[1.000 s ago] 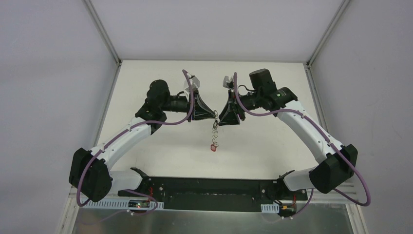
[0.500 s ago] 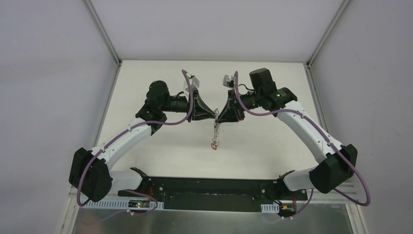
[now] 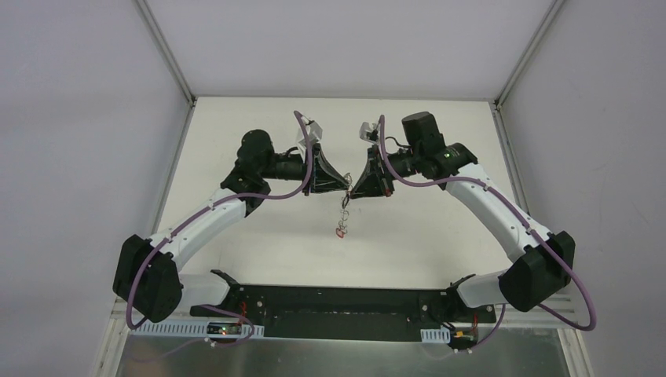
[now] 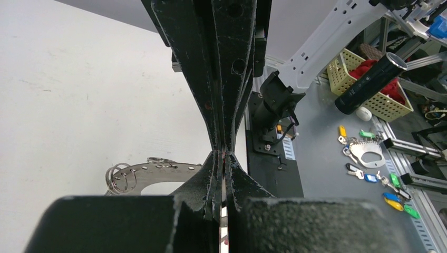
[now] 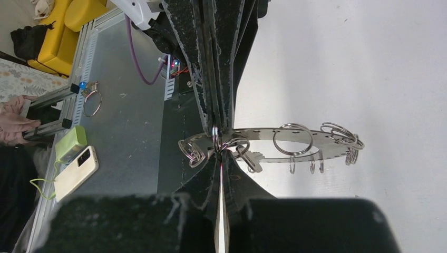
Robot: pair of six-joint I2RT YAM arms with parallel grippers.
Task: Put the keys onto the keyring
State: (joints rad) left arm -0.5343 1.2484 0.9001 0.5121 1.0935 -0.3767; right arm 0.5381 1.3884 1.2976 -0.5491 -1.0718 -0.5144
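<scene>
From above, we see the left pincer (image 3: 344, 187) and right pincer (image 3: 352, 188) tip to tip, both clenched on the keyring (image 3: 345, 207), which dangles from them over the worktop (image 3: 259, 236). Left wrist: the ring juts left of the tips. Right wrist: it runs right, a key (image 5: 254, 156) just beside the tips.

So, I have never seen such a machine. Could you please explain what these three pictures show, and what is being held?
These are two robot arms, each ending in a two-finger gripper. The wide picture looks down from above and behind them; the other two come from small cameras on the wrists. The left gripper and right gripper meet tip to tip above the white table, both shut on the rim of the keyring, a flat grey metal ring edged with wire loops. Small keys dangle from it, one with a red head.
</scene>
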